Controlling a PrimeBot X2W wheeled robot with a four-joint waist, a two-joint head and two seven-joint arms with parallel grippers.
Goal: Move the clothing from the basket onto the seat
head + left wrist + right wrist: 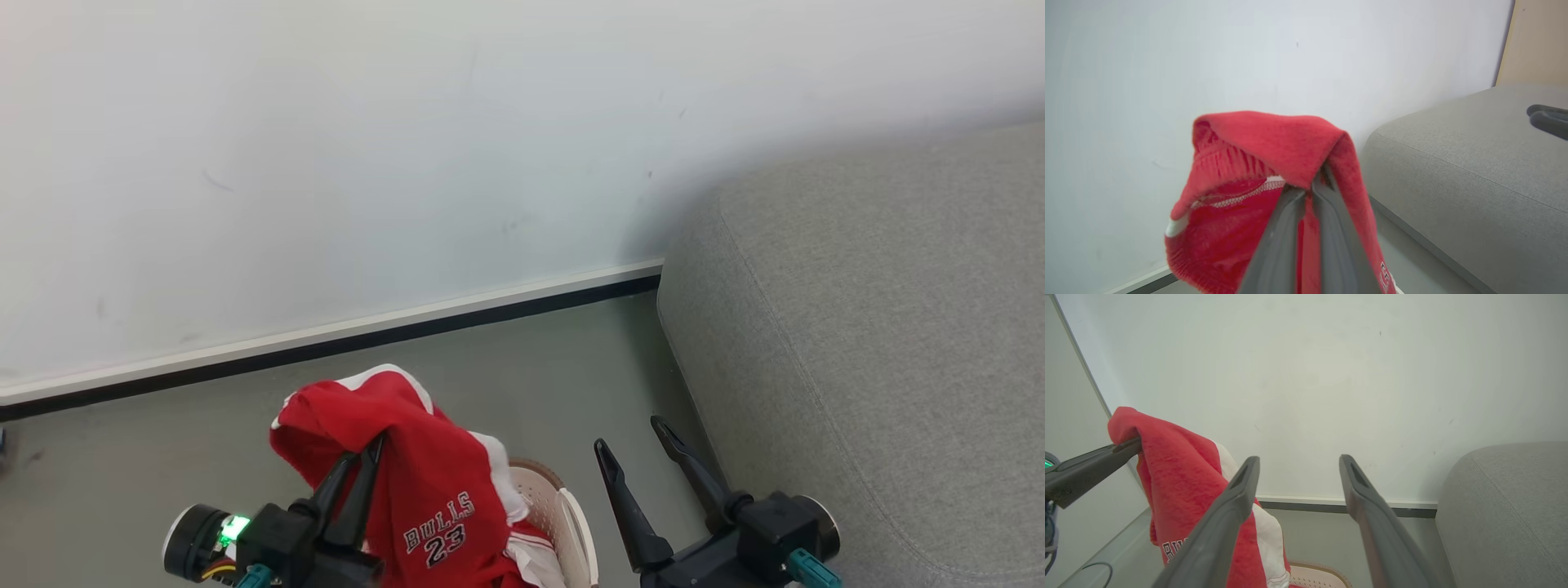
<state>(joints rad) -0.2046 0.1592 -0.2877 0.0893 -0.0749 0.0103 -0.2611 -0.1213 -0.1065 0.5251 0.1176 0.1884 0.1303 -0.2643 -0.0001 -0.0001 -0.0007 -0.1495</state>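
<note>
A red jersey [424, 482] lettered "BULLS 23" hangs lifted above the basket [563, 514], whose cream perforated wall and brown rim peek out at the bottom. My left gripper [369, 454] is shut on the jersey's top fold; the left wrist view shows the red cloth [1265, 163] draped over the pinched fingertips. My right gripper [629, 437] stands open and empty between the basket and the grey seat [882, 343]. In the right wrist view the jersey [1180, 486] hangs at left, the basket rim [1318, 569] lies below and the seat [1506, 514] is at right.
A white wall [408, 163] with a pale and dark baseboard [367, 339] runs behind. Grey floor [531, 384] lies between wall, basket and seat. A thin cable [1098, 567] lies on the floor at the left in the right wrist view.
</note>
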